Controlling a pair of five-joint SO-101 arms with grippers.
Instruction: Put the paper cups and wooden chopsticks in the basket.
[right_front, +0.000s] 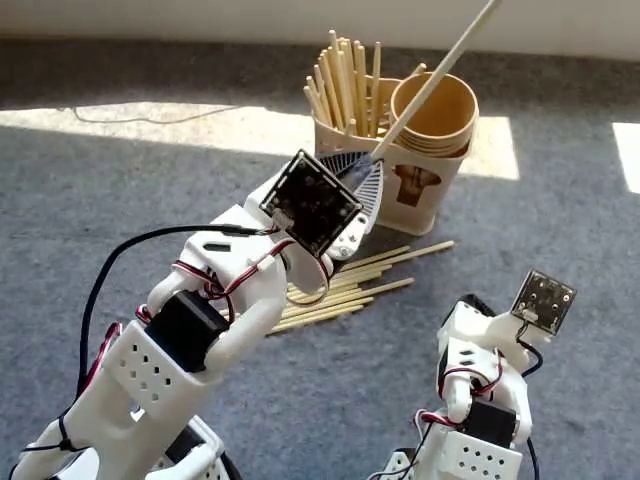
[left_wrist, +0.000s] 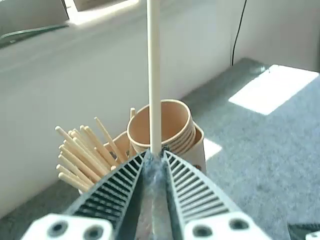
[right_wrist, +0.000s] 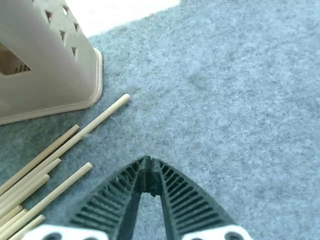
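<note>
Grey carpet (right_front: 110, 210) covered the floor, with a band of sunlight (right_front: 180, 130) lying across the upper left of the high view. From the lower left the left arm (right_front: 190, 340) rose towards the middle of the frame. Its left gripper (right_front: 372, 160) was pinched tight on the lower end of a single chopstick (right_front: 440, 75). That stick slanted up and to the right, crossed over the mouth of the cups and ran out at the top edge. In the left wrist view the same stick (left_wrist: 153, 75) stood straight up out of the closed fingers (left_wrist: 125, 190), in front of the cups. Below the gripper, around the middle of the high view, a loose bundle of chopsticks (right_front: 350, 285) lay flat on the carpet just in front of the basket. The beige basket (right_front: 420, 190) stood upright at upper centre. A cluster of chopsticks (right_front: 345, 85) stood on end in its left compartment, and a stack of paper cups (right_front: 435, 110) sat in its right one. At the lower right the right arm (right_front: 475, 370) sat low, well apart from the basket. Seen from its wrist, the right gripper (right_wrist: 150, 172) had its fingers closed together on nothing, just above the carpet, with the ends of the loose sticks beside it.
</note>
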